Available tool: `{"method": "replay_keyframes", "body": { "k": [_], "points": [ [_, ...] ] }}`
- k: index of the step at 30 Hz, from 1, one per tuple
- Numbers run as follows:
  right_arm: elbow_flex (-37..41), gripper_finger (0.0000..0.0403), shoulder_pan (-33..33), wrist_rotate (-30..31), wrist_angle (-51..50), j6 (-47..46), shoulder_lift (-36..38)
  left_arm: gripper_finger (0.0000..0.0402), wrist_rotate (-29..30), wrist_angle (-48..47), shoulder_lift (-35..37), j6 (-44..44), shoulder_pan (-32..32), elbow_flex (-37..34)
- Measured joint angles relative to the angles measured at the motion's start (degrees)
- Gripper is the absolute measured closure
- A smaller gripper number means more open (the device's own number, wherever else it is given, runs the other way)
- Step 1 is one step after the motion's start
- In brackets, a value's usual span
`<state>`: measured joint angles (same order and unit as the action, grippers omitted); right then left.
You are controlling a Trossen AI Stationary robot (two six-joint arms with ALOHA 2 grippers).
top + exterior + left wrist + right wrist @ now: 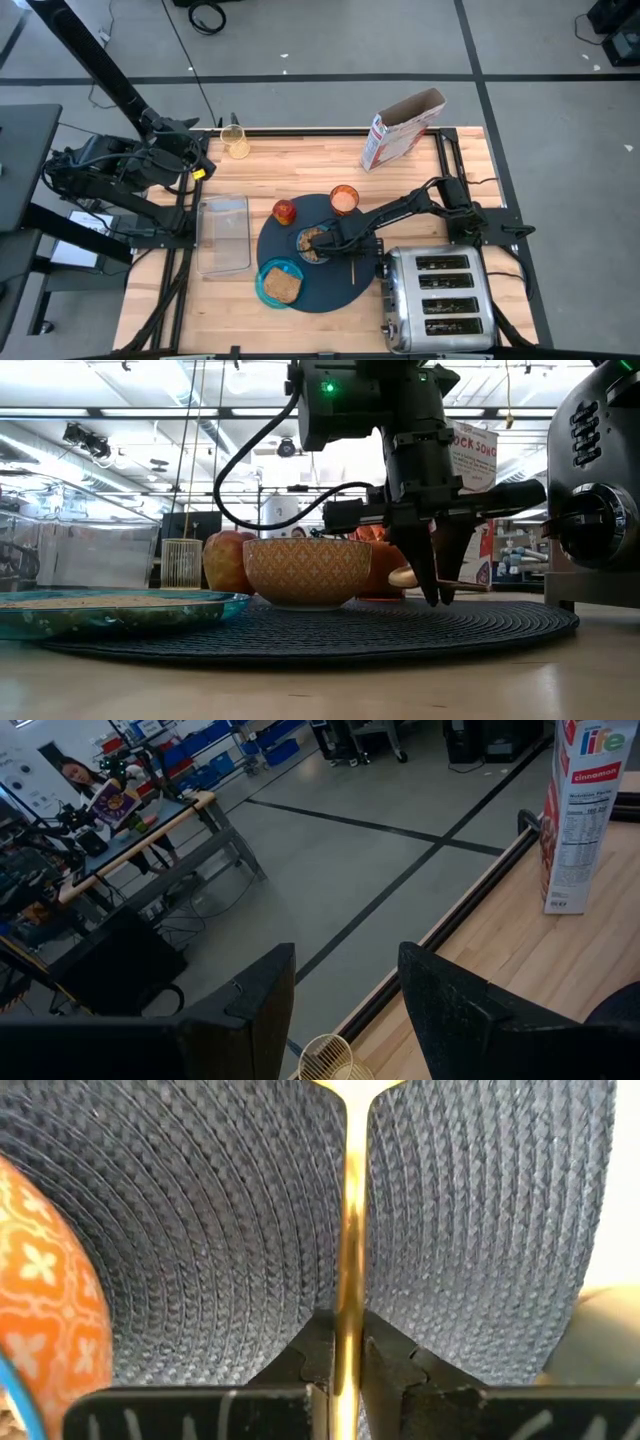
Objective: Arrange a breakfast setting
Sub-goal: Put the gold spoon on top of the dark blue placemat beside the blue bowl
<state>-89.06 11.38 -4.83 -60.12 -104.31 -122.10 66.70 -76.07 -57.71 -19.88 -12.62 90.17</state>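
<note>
We see the right gripper [348, 1350] low over the dark-grey mat [200, 1210], just beside the bowl [307, 571], its fingers [300, 1345] pinching the slim gold spoon [350, 1220], whose handle runs between them. The left gripper [345, 1010] waits, fingers spread, past the counter's [300, 150] far left corner.

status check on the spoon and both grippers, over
Right gripper shut on gold spoon, low over the dark mat beside the bowl. Left gripper open, empty, parked off the table's far left corner. Toaster close by, not blocking.

Bowl [311, 243], apple [285, 211] and cup [344, 200] sit on the mat [340, 285], toaster [439, 300] beside it.
</note>
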Motion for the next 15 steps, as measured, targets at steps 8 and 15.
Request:
{"method": "replay_keyframes", "body": {
  "k": [8, 15],
  "points": [
    [1.3, 0.0367, 0.0, -2.7, 1.4, 0.4, 0.0, 0.0216, 0.0, 0.0, 0.0, 0.0, 0.0, 0.0],
    [2.5, 0.0364, 0.0, -3.6, 2.6, -0.5, 0.2, 0.0216, 0.0, 0.0, 0.0, 0.0, 0.0, 0.0]
  ]
}}
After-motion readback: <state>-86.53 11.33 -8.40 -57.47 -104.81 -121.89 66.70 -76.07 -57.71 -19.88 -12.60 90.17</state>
